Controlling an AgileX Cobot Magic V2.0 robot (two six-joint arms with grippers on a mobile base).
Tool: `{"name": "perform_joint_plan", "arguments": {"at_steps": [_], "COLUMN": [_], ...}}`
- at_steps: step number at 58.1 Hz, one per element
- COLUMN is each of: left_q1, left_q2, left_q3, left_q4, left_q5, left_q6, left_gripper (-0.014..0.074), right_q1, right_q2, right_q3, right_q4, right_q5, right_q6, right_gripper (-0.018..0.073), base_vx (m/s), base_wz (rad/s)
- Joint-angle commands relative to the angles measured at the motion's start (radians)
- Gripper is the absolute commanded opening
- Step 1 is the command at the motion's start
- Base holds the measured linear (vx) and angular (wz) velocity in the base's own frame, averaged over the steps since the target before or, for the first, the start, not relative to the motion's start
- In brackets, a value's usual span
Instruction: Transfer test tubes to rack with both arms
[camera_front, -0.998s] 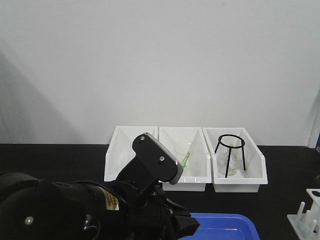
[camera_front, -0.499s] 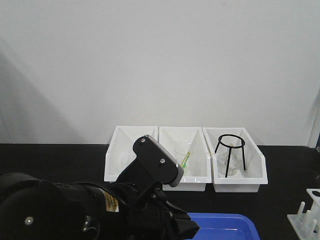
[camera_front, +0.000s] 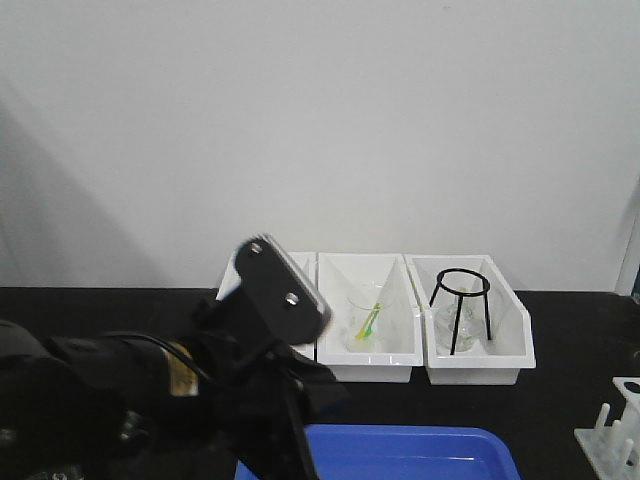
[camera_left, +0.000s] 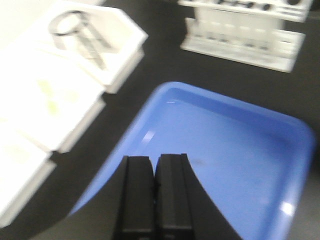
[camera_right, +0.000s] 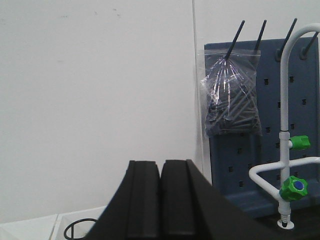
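In the left wrist view my left gripper (camera_left: 155, 159) is shut with nothing between its fingers, hovering over the near-left part of a blue tray (camera_left: 240, 150). The white rack (camera_left: 245, 30) stands beyond the tray, blurred; in the front view only its corner shows, so the rack (camera_front: 610, 440) sits at the far right bottom. My left arm (camera_front: 230, 370) fills the lower left and hides most of the left bin. My right gripper (camera_right: 160, 164) is shut and empty, raised and facing the wall. I make out no test tubes in any view.
Three white bins (camera_front: 370, 355) line the back wall. The middle one holds a glass beaker with a yellow-green dropper (camera_front: 367, 322); the right one holds a black tripod ring (camera_front: 460, 300). A blue pegboard (camera_right: 270, 150) and a white tap (camera_right: 285, 150) stand at the right.
My left arm has swung left and a little up, uncovering the middle bin and covering the left one. Bins, tray and rack have not moved.
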Motion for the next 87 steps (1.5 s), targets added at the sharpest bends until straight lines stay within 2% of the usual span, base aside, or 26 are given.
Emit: {"name": "perform_joint_plan", "arguments": {"at_steps": [1, 8, 16, 24, 35, 43, 49, 54, 57, 61, 70, 87], "left_q1": [0.075, 0.216, 0.387, 0.543, 0.661, 0.709, 0.73, 0.745, 0.749, 0.751, 0.751, 0.751], "left_q2": [-0.1, -0.213, -0.379, -0.609, -0.951, -1.164, -1.285, -1.371, -1.411, -1.394, -1.399, -1.399], "left_q3": [-0.03, 0.007, 0.167, 0.449, 0.85, 1.072, 1.18, 1.248, 1.245, 1.244, 1.244, 1.244], "left_q4": [0.079, 0.131, 0.14, 0.14, 0.116, 0.08, 0.077, 0.077, 0.087, 0.103, 0.066, 0.068], "left_q5": [-0.046, 0.01, -0.058, -0.198, -0.374, -0.423, -0.423, -0.438, -0.392, -0.42, -0.437, -0.437], "left_q6": [-0.086, -0.116, -0.108, -0.107, -0.109, -0.157, -0.205, -0.21, -0.196, -0.173, -0.185, -0.185], "left_gripper": [-0.0002, -0.0002, -0.0002, -0.0002, -0.0002, -0.0002, -0.0001, -0.0001, -0.0001, -0.0001, -0.0001, -0.0001], "right_q1": [-0.005, -0.005, -0.005, -0.005, -0.005, -0.005, -0.005, -0.005, -0.005, -0.005, -0.005, -0.005], "right_q2": [0.0, 0.0, 0.0, 0.0, 0.0, 0.0, 0.0, 0.0, 0.0, 0.0, 0.0, 0.0], "right_q3": [-0.029, -0.029, -0.029, -0.029, -0.029, -0.029, -0.029, -0.029, -0.029, -0.029, -0.029, -0.029], "right_q4": [-0.005, -0.005, -0.005, -0.005, -0.005, -0.005, -0.005, -0.006, -0.006, -0.006, -0.006, -0.006], "right_q5": [-0.021, -0.021, -0.021, -0.021, -0.021, -0.021, -0.021, -0.021, -0.022, -0.022, -0.022, -0.022], "right_q6": [-0.002, -0.002, -0.002, -0.002, -0.002, -0.002, -0.002, -0.002, -0.002, -0.002, -0.002, -0.002], "right_gripper": [-0.0007, -0.0007, -0.0007, -0.0007, -0.0007, -0.0007, -0.0007, -0.0007, -0.0007, -0.0007, -0.0007, -0.0007], "base_vx": [0.0, 0.0, 0.0, 0.0, 0.0, 0.0, 0.0, 0.0, 0.0, 0.0, 0.0, 0.0], "base_wz": [0.0, 0.0, 0.0, 0.0, 0.0, 0.0, 0.0, 0.0, 0.0, 0.0, 0.0, 0.0]}}
